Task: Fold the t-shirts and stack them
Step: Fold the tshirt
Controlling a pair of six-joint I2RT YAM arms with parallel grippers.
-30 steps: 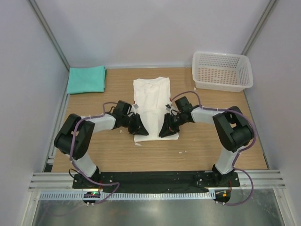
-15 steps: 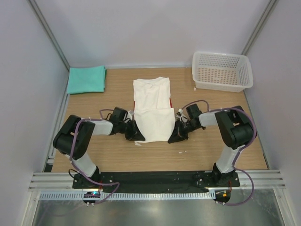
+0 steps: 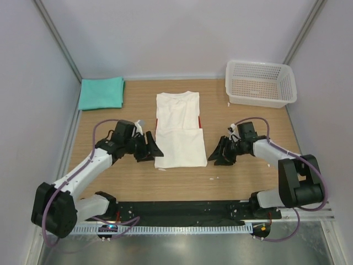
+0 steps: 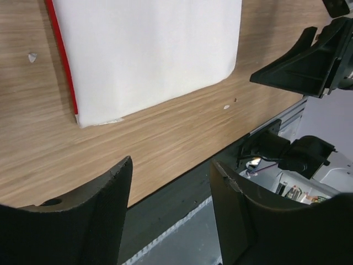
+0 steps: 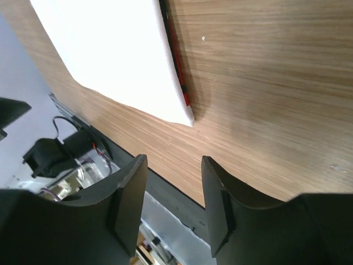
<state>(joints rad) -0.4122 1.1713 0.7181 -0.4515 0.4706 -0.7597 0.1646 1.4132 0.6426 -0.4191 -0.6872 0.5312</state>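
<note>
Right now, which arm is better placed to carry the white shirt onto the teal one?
Left, probably. The left tool, open, sits at the left edge of the white shirt, nearer the teal shirt in the far-left corner. The right tool, also open, is on the opposite side.

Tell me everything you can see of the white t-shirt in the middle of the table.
The white t-shirt is soft cloth, folded into a narrow rectangle, its near part doubled over at a crease across the middle. Thin red strips peek out along both long edges. It lies flat on the wooden table, neckline at the far end. Only the table touches it; the left tool and right tool stand open beside its near corners, apart from it.
</note>
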